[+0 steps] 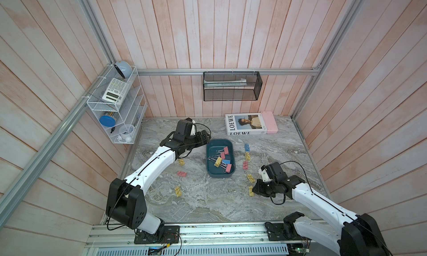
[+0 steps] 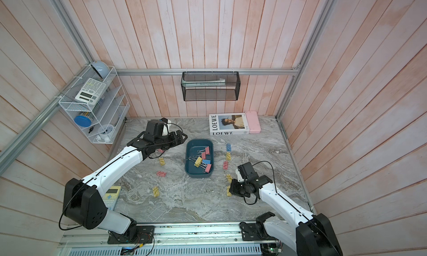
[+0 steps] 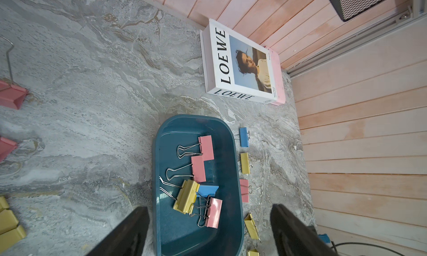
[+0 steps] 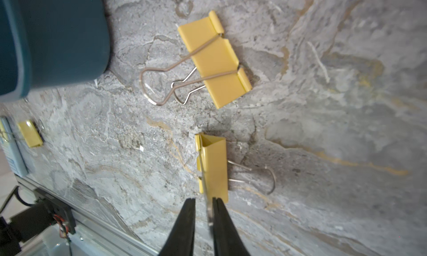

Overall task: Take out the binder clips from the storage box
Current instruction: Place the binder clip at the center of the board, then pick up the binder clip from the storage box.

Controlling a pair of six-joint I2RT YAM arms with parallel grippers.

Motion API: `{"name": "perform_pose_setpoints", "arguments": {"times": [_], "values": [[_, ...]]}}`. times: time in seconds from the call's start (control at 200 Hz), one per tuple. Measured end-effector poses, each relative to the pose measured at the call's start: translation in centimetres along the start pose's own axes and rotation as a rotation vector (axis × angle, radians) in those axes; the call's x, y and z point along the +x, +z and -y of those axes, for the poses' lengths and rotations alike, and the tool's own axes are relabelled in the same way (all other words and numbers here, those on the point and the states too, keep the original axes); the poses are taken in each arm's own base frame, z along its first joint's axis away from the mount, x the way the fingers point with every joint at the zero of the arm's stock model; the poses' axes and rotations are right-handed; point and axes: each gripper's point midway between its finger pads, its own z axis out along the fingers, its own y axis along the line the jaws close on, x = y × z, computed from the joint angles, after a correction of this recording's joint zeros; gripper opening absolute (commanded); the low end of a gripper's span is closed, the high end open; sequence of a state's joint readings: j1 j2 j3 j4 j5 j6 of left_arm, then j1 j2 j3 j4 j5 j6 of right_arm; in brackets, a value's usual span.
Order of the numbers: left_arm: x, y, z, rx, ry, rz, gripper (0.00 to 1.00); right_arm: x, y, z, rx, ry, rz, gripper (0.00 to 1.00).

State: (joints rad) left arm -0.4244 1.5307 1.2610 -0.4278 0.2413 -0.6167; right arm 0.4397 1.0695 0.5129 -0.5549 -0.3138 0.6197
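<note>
The teal storage box point(image 1: 209, 151) point(image 3: 157, 174) lies mid-table and holds several binder clips point(image 1: 220, 161) point(image 3: 186, 196) in pink, yellow and blue. More clips lie on the marble in both top views: a row right of the box point(image 1: 247, 156) point(image 2: 228, 155) and several on its left point(image 1: 181, 173). My left gripper point(image 1: 206, 137) point(image 3: 209, 207) hovers open at the box's far left corner, holding nothing. My right gripper point(image 1: 254, 190) point(image 4: 204, 199) is low at the row's near end. Its jaws are slightly parted around the wire handle of a yellow clip point(image 4: 213, 167) lying on the table.
A LOEWE book point(image 1: 246, 124) and a pink case point(image 1: 269, 122) lie at the back wall. A black mesh basket point(image 1: 232, 86) hangs above them. A white wire rack point(image 1: 117, 104) fills the left corner. A calculator point(image 2: 112, 194) lies at the near left.
</note>
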Motion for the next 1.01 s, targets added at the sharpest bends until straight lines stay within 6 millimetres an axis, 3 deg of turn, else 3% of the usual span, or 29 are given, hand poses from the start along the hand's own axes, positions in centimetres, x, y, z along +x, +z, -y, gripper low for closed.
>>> {"name": "perform_pose_setpoints", "arguments": {"times": [0.175, 0.38, 0.555, 0.735, 0.835, 1.005], "values": [[2.7, 2.3, 0.4, -0.048, 0.065, -0.101, 0.68, -1.3, -1.6, -1.0, 0.011, -0.035, 0.03, 0.5], [7.0, 5.9, 0.1, -0.126, 0.136, -0.241, 0.57, -4.6, -5.5, -3.8, -0.014, -0.092, 0.161, 0.52], [10.2, 8.5, -1.0, -0.196, 0.155, -0.338, 0.39, -6.3, -7.4, -5.1, -0.018, -0.117, 0.222, 0.54], [12.0, 10.1, -2.3, -0.25, 0.145, -0.399, 0.36, -7.0, -7.5, -5.5, -0.011, -0.125, 0.23, 0.55], [13.0, 10.6, -2.5, -0.254, 0.143, -0.428, 0.24, -7.0, -7.2, -5.3, -0.001, -0.122, 0.219, 0.55], [14.1, 11.9, -2.8, -0.262, 0.145, -0.471, 0.22, -7.1, -6.6, -5.0, 0.016, -0.125, 0.202, 0.55]]}}
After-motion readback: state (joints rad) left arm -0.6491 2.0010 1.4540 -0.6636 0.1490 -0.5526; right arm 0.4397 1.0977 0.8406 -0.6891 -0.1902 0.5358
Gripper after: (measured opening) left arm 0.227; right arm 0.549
